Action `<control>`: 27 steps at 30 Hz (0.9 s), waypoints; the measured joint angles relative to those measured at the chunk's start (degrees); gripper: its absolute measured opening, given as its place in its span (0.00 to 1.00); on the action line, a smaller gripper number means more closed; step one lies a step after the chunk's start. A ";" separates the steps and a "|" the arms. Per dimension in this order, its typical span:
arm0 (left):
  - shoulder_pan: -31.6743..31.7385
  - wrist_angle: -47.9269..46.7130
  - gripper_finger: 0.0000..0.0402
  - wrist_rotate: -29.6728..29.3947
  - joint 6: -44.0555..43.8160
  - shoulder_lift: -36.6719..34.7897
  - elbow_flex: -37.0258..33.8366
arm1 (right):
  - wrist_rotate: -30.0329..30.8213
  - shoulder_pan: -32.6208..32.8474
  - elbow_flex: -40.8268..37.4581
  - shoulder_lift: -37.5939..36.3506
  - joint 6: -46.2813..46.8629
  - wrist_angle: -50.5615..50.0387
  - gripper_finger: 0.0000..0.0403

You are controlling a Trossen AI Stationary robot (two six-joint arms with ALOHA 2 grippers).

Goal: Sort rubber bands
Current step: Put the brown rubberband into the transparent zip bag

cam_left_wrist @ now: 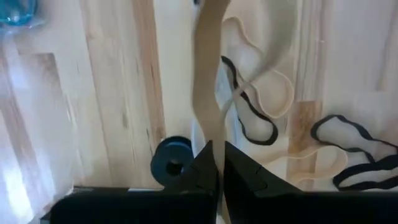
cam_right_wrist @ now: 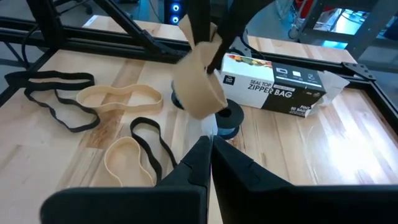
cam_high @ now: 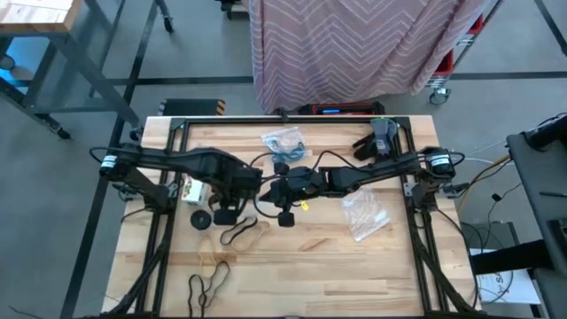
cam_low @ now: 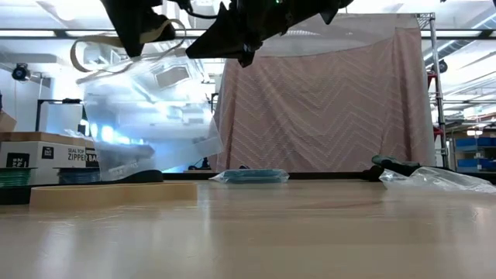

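Two grippers meet above the middle of the table, each pinching a different thing. From the left, the left gripper [cam_left_wrist: 219, 163] is pressed together on a tan band [cam_left_wrist: 208, 81] whose long axis runs straight out from its fingertips. Beneath it, toward the near-left corner, loose rubber bands [cam_high: 237, 232] lie on the table [cam_high: 354, 275]. The right gripper [cam_right_wrist: 208, 146], also clamped tight, seems to grip the clear bag [cam_low: 147, 116] hanging between them, so the left arm is nearer the band.
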 joint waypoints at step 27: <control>0.06 15.76 0.00 15.88 4.78 -2.46 -13.15 | -0.21 0.04 -0.02 -0.14 -0.07 0.18 0.00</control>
